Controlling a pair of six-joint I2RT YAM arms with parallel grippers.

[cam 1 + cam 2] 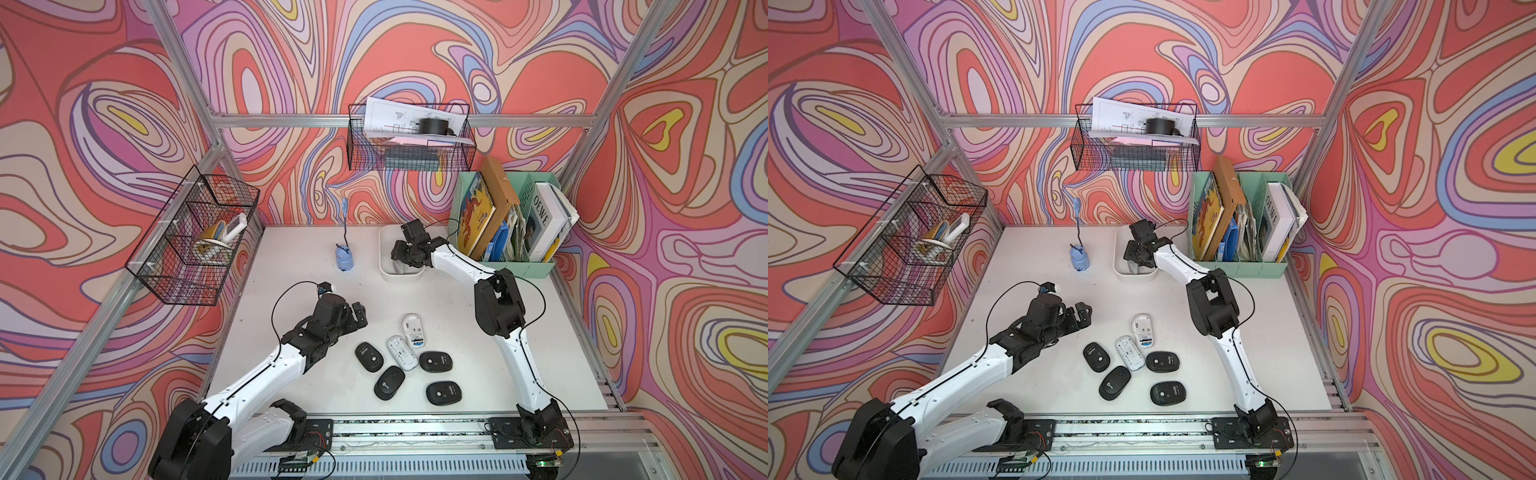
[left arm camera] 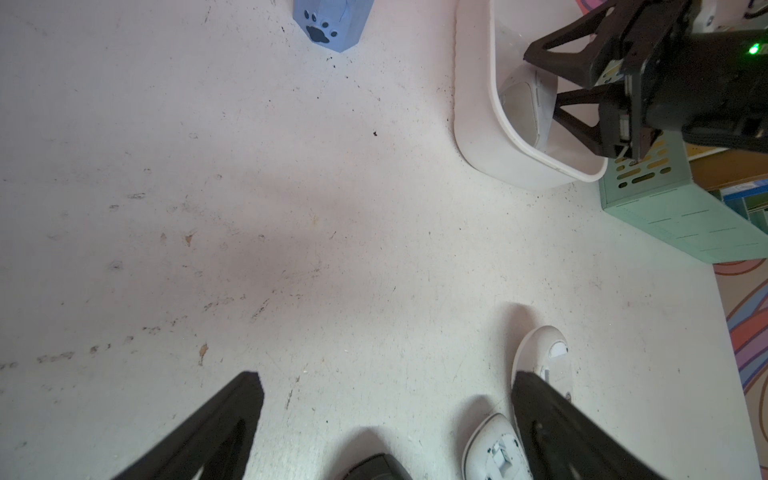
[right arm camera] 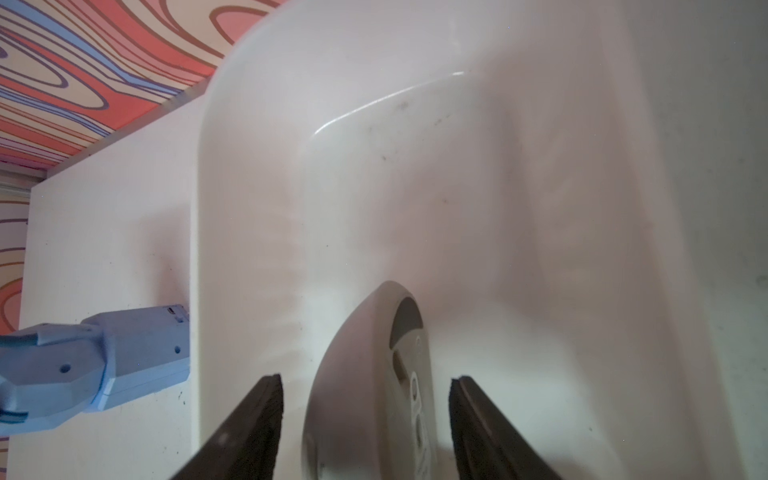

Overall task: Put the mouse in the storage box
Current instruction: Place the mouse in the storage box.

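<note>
Mouse [image 3: 353, 353], pale and hard-shelled, rests seemingly tipped on its side inside the storage box [image 3: 216, 166], between the right end effector's [image 3: 366, 380] parted jaws, clear of both. Probably light, rigid, slick-domed; its flanks suit gripping. Left end effector [image 2: 384, 380] gapes wide over the desk [image 2: 291, 208].

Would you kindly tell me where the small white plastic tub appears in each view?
Both top views: small white plastic tub, rear centre of table.
Left wrist: tub, upper right.
Right wrist: tub fills most of frame.
Landmark: blue paw-print block beside it.
</note>
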